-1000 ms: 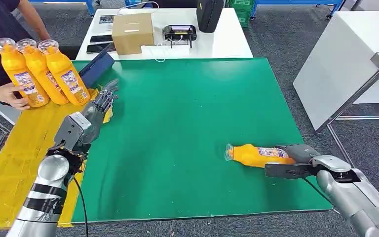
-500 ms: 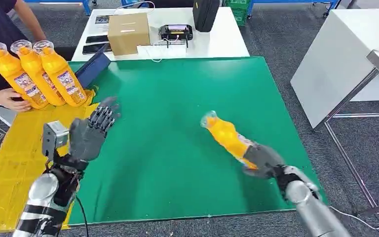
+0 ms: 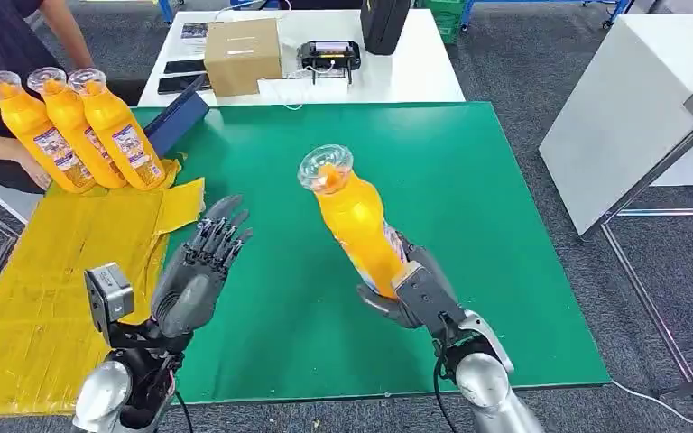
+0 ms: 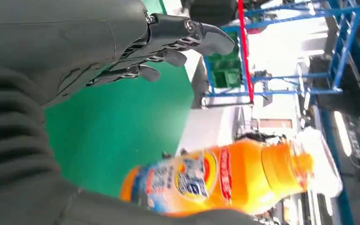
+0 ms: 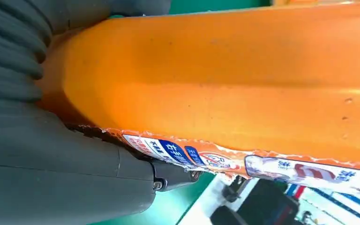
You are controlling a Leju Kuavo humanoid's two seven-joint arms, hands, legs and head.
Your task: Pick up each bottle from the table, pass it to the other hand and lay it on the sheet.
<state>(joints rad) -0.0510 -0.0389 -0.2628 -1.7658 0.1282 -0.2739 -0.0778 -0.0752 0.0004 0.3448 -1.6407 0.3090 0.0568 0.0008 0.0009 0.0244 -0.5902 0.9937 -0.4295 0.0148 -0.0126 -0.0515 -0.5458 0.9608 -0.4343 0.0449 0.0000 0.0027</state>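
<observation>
**Right hand lifts orange bottle above green table**

Right hand (image 3: 412, 293) grips the lower body of an orange bottle (image 3: 354, 224) and holds it clear of the green table (image 3: 469, 180), near the table's middle, tilted with its clear cap leaning up and to the left. The right wrist view shows grey fingers (image 5: 61, 164) wrapped against the bottle's orange wall (image 5: 243, 84) just beside its printed label.

Largest in the scene, the green table runs from the near edge to a white desk (image 3: 415, 77) at the far side. A yellow sheet (image 3: 54, 271) lies along the table's left side, one corner overlapping the green surface.

Left hand (image 3: 197, 271) is raised over the near left part of the table, by the sheet's edge, empty, palm turned toward the bottle and fingers spread apart. From the left wrist view, its dark fingertips (image 4: 201, 37) stand apart, and the held bottle (image 4: 225, 176) appears beyond them, well apart from that hand.

At the far left, a person's hand (image 3: 32, 167) steadies three more orange bottles (image 3: 68, 131), which stand leaning side by side, touching one another, at the sheet's far end.

On the white desk sit a cardboard box (image 3: 241, 56) and, to its right, a small black device (image 3: 328, 56).
</observation>
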